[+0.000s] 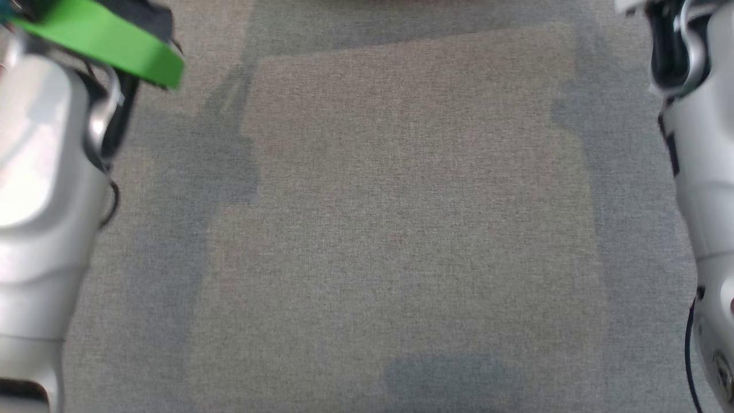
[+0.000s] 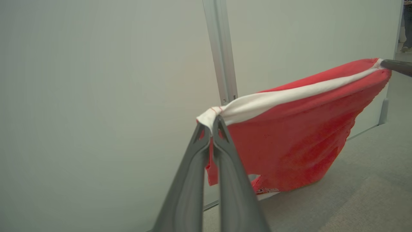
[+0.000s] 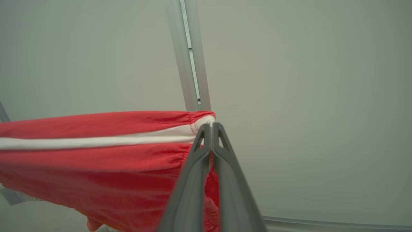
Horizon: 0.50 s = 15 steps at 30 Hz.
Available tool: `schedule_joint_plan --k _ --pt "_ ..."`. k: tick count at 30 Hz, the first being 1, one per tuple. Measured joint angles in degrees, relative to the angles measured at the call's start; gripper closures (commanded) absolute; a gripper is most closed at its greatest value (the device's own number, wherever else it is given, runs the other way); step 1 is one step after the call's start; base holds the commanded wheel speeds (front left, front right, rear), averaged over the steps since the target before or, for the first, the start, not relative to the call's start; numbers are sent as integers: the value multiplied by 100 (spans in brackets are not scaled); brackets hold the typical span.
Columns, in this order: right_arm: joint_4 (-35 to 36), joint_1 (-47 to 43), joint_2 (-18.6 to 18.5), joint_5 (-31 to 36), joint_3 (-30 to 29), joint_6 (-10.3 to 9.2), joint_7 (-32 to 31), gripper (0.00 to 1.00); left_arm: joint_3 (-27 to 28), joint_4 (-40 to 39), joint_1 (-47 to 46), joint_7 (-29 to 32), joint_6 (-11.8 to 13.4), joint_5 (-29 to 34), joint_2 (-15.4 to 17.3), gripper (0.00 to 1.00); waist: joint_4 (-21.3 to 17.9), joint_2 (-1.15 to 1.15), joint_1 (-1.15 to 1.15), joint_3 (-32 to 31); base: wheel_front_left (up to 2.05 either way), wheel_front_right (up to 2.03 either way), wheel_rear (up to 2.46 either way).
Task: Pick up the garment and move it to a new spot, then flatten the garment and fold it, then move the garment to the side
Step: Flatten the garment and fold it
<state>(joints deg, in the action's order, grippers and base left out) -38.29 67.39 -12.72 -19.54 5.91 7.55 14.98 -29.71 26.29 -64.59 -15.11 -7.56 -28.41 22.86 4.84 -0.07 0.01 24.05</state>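
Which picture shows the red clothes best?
The left wrist view: the red garment hangs there almost whole, stretched between the left hand and right hand. The right wrist view cuts it off at the edge. The head view looks down at the grey table top.

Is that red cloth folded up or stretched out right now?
Stretched out: the red garment hangs between the left hand and the right hand, each shut on one end of its white band.

Grey cloth-covered table top, pale wall panels [image 2: 96, 80], perhaps an aluminium joining strip [image 2: 222, 64] between.
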Motion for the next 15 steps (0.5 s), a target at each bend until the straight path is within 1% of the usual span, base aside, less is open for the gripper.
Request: schedule_joint_plan --k 5,6,7,8,9,11,15 --pt "98 -1620 -79 -305 207 0 1 100 178 49 1592 0 -1 -134 -472 100 96 0 0 -37 0 0 0" --pt "178 -2330 -121 -466 403 0 1 100 247 113 2354 0 0 -166 -658 100 120 0 0 -136 0 0 0" --pt "178 -2330 -121 -466 403 0 1 100 247 113 2354 0 0 -166 -658 100 120 0 0 -136 0 0 0" --pt "221 -2651 -115 -586 415 0 1 100 322 151 2722 0 0 -189 -747 100 132 0 0 -200 0 0 0" --pt "335 -3238 -134 -739 539 1 1 100 483 187 3404 0 0 -257 -907 100 146 0 0 -350 0 0 0" --pt "396 -3766 -134 -962 550 0 1 100 542 219 3983 0 -1 -240 -1044 100 148 0 -1 -526 0 0 0" --pt "478 -4685 -181 -1251 656 1 1 100 708 181 4854 0 -1 -151 -1288 100 114 0 -1 -956 0 0 0"
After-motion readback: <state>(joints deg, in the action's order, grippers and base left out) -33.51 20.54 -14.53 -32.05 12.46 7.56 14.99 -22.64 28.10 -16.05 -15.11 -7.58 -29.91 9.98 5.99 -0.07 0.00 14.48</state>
